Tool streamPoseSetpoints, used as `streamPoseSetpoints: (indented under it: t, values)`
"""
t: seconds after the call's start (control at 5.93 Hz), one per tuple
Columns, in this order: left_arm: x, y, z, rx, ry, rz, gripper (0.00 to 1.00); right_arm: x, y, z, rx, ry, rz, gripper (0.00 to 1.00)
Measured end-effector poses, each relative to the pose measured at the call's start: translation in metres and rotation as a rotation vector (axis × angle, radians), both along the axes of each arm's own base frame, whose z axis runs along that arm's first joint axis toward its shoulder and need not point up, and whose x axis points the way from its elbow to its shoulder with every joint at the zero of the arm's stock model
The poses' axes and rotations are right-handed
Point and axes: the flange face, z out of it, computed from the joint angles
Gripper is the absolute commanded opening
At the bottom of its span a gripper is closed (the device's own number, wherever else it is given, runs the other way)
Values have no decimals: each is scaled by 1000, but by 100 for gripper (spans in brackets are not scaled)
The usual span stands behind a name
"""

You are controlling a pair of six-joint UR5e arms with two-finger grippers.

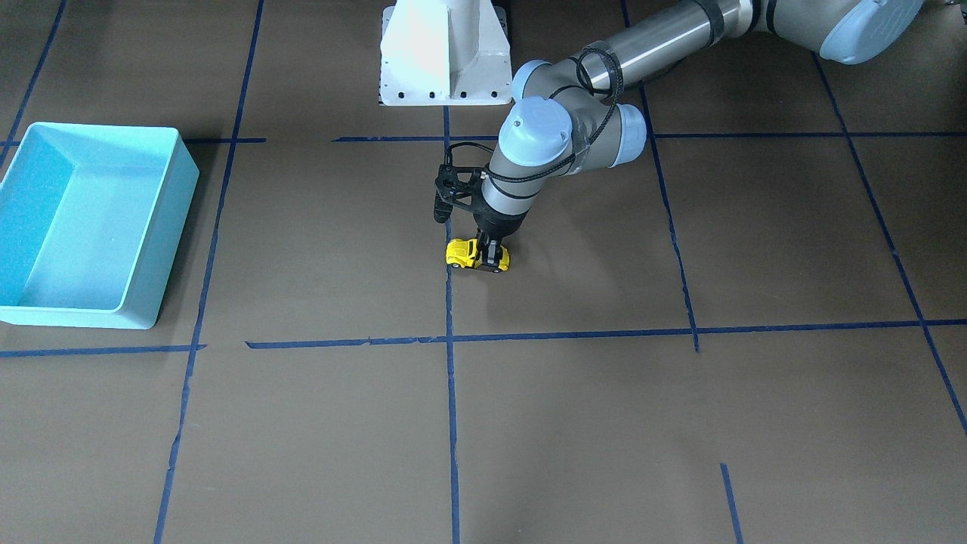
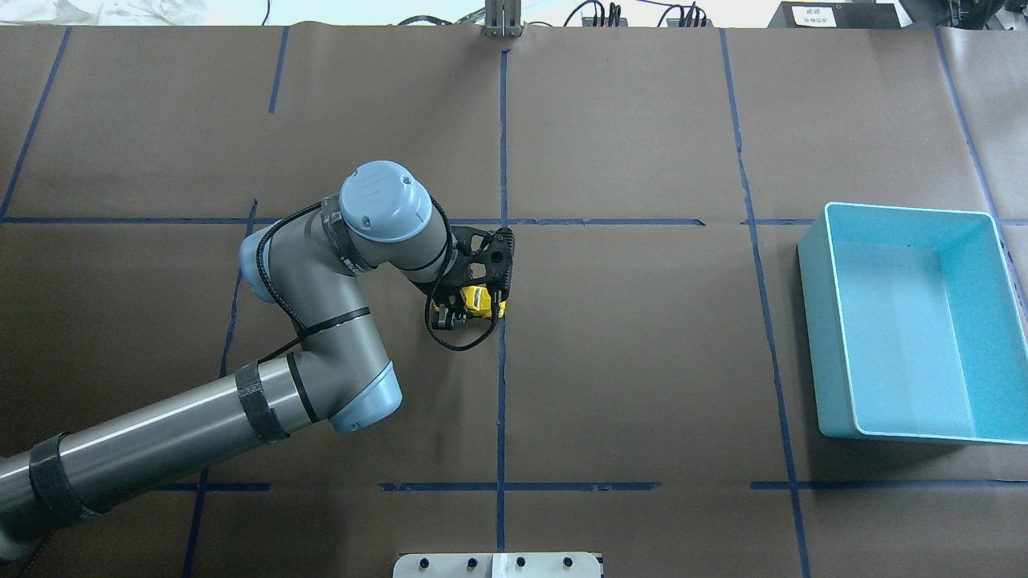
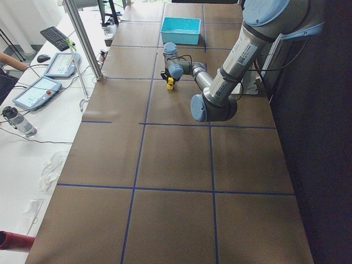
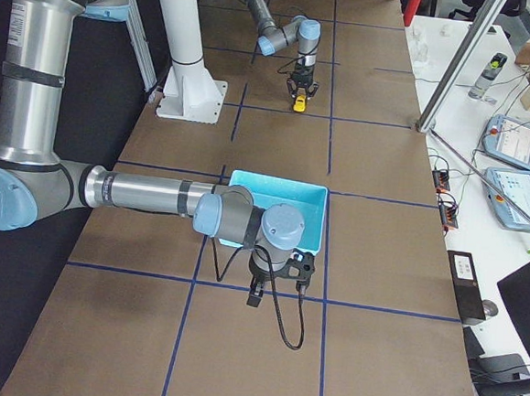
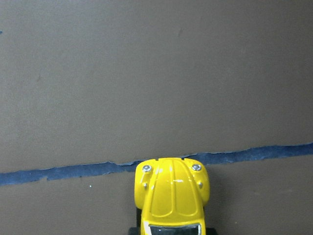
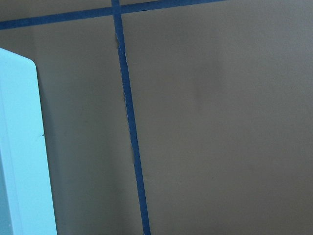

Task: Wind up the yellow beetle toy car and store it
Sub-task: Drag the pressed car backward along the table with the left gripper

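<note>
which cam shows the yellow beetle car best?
Exterior front-facing: most of the yellow beetle toy car shows, left gripper astride it. Left wrist: hood only; overhead half hides it under the gripper; side views: a speck; right wrist: nothing.

The car (image 5: 172, 198) is cut off at the rear in the left wrist view; the left gripper (image 1: 489, 257) covers its middle elsewhere. In the right view the car is too small to judge.

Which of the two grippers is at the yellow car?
The left gripper: its fingers clasp the car. The right gripper hangs beside the bin, far from the car.
</note>
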Motion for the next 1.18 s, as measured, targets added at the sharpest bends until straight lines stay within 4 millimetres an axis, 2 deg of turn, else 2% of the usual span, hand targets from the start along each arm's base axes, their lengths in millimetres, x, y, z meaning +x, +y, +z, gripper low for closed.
streamPoseSetpoints:
  t: [0.34, 0.67, 1.18]
  values:
    - [-1, -2, 0, 5, 1, 0, 0, 0, 0, 0, 1, -1, 0, 100]
    - [-12, -13, 5, 9, 0, 0, 0, 0, 0, -1, 1, -1, 0, 100]
    - [-32, -23, 40, 0, 7, 24, 0, 0, -1, -1, 3, -1, 0, 100]
